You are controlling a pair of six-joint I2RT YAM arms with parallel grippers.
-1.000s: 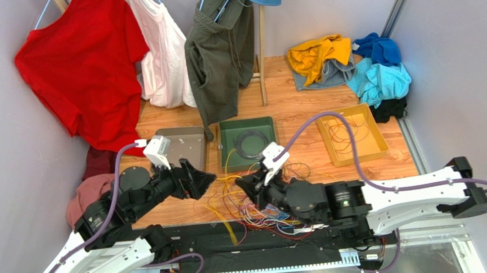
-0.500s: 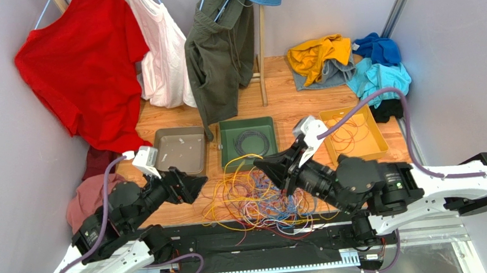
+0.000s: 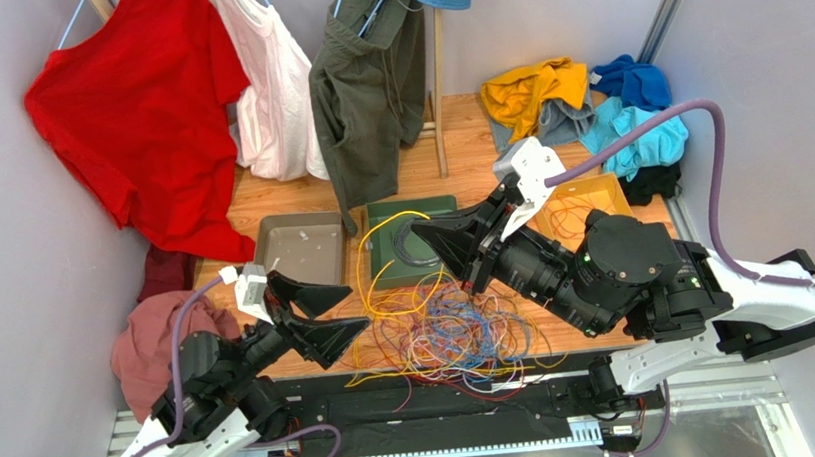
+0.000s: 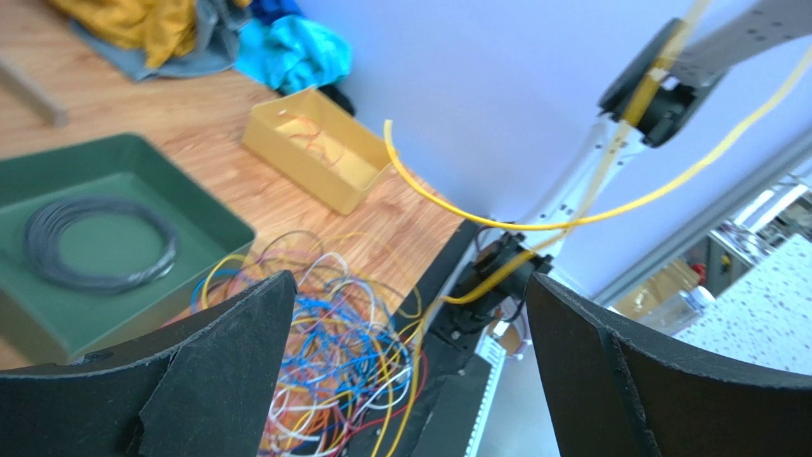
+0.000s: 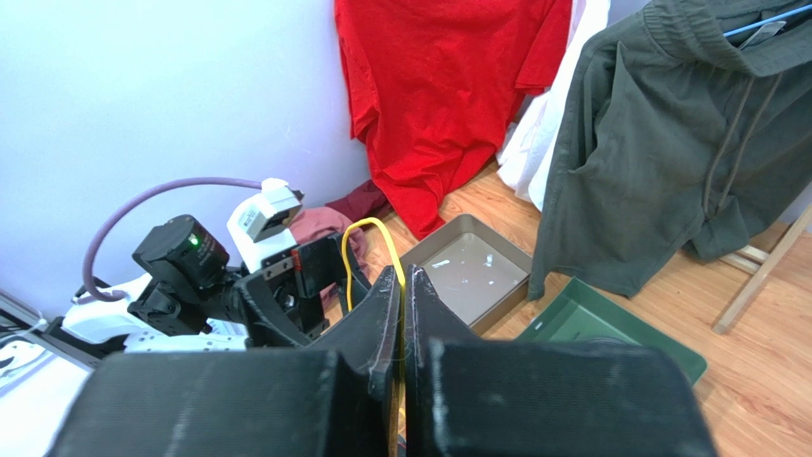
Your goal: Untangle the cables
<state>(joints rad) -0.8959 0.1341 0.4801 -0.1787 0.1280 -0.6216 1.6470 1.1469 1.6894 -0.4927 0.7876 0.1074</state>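
Clearly light and limp, the cables [image 3: 446, 338] heap at the worktop's [image 3: 486, 175] 6 o'clock. Right fingers [image 3: 459, 240], pinched shut, hold a yellow cable [image 5: 368, 222] up at the heap's 12; left fingers [image 3: 327, 337] gape empty at 9. Best grip single free strands, not knots.

High rear overhead view, 2 close wrist views, all sharing green tray [image 3: 435, 204]
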